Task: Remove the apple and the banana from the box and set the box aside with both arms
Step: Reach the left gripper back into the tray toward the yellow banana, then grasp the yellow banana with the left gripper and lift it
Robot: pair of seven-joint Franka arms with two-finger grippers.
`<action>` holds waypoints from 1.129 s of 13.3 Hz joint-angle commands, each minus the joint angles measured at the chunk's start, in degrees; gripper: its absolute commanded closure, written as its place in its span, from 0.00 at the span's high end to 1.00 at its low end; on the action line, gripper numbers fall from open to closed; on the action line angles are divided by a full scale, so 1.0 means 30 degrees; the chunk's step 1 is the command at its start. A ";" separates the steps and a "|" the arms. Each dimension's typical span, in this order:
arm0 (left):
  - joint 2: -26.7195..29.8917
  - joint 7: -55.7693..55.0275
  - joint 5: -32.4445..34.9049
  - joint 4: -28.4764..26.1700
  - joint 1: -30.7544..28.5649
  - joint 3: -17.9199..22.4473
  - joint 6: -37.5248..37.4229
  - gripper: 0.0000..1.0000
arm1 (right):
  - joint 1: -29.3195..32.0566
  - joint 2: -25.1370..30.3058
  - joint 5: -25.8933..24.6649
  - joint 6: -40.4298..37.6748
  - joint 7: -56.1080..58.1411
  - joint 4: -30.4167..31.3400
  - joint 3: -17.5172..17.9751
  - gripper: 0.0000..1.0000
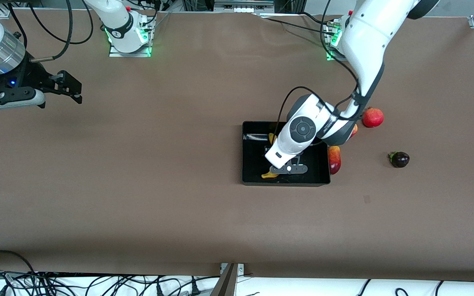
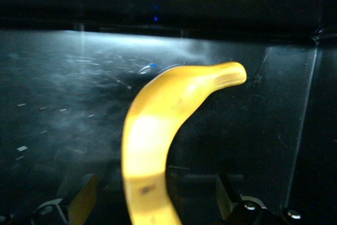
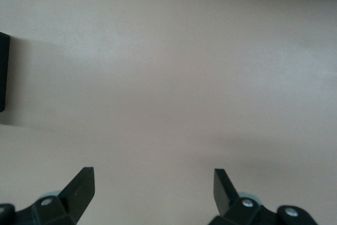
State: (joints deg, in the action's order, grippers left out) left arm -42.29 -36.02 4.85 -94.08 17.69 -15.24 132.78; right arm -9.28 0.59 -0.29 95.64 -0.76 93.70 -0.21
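The left arm hides most of the banana (image 2: 158, 146) lying in the black box (image 1: 253, 174). The left gripper (image 2: 152, 196) stands wide around it. The right gripper (image 3: 154, 188) waits wide over bare table (image 1: 138, 185). An apple (image 1: 334, 159) lies just beside the box.

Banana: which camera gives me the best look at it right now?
The left wrist view: the banana fills the frame, lying on the floor of the black bin between the open left gripper fingers. In the front view the arm hides all but its two ends. The right wrist view shows none of it.
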 commanded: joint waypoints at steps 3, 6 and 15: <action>-0.0171 -0.0297 0.0465 -0.0749 0.0372 0.0099 0.1444 0.20 | -0.0011 -0.0049 0.0184 -0.0179 0.0313 -0.0266 -0.0016 1.00; 0.0121 -0.0298 0.0465 -0.0691 0.0226 0.0099 0.0859 0.00 | -0.0011 -0.0049 0.0184 -0.0179 0.0313 -0.0266 -0.0016 1.00; 0.3521 0.1858 0.0465 0.3521 -0.2227 0.0216 -0.8710 0.00 | -0.0011 -0.0049 0.0184 -0.0180 0.0313 -0.0266 -0.0016 1.00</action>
State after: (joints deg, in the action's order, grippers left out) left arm -32.45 -34.97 5.12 -87.28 15.00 -14.46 113.25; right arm -9.28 0.58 -0.29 95.63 -0.76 93.70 -0.21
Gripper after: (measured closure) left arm 0.665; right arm 0.000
